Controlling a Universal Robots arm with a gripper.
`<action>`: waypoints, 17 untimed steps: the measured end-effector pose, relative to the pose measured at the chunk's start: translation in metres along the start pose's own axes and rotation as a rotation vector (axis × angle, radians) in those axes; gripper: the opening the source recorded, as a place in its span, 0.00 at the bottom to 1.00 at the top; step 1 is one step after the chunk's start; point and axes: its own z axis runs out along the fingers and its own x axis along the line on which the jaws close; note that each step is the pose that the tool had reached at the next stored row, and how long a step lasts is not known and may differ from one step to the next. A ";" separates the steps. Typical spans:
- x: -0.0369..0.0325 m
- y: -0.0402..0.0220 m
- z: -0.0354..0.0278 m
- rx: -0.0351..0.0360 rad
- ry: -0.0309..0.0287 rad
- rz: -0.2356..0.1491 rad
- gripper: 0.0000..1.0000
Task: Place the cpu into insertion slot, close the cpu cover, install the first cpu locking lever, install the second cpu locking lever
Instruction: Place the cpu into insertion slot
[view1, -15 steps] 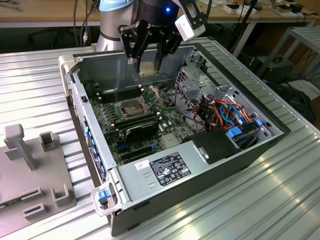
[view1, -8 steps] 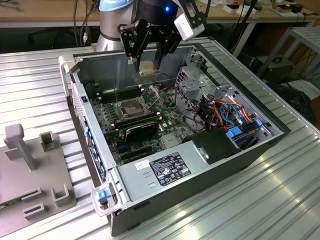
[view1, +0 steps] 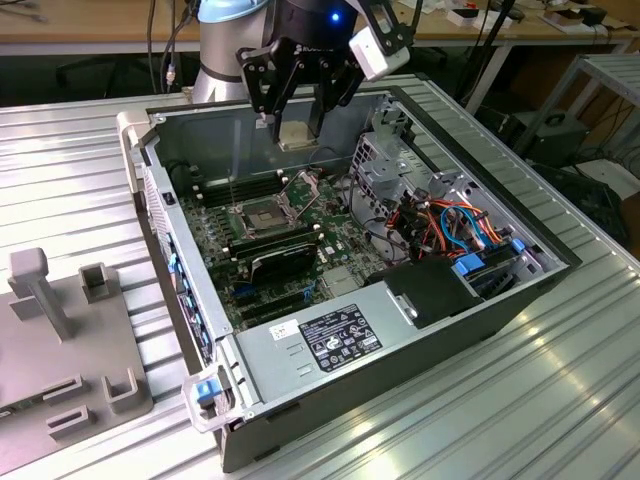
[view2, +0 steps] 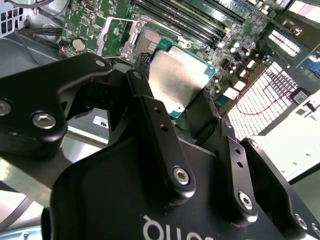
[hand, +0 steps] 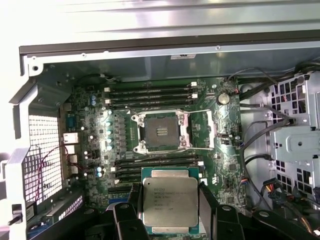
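**One chip held above an open socket**

Gripper (view1: 298, 127) hangs inside the open computer case (view1: 400, 400), above the motherboard (hand: 227, 150). Jaws clenched on the cpu (view1: 297, 137). A black finger (hand: 207, 202) presses each of two opposite edges. In both wrist views the chip (hand: 170, 202) is flat with its silvery top facing the camera. It is clear of the board and touches nothing but the fingers.

Insertion slot (hand: 161, 131) is bare, with its dark centre exposed. In the exterior view it sits below the chip and toward that view's left. The cpu cover (view2: 105, 37) is swung up off the socket and stands open along one side. Long black memory slots (hand: 150, 95) flank the socket. The case rests on a ribbed metal table (view1: 520, 400). A grey fixture tray (view1: 60, 340) lies at the exterior view's left.
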 end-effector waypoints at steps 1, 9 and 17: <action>-0.0002 0.0002 0.0000 0.0000 0.0000 0.000 0.55; -0.0013 0.0010 0.0002 0.0000 0.0000 0.000 0.55; -0.0022 0.0018 0.0003 0.0000 0.0000 0.000 0.55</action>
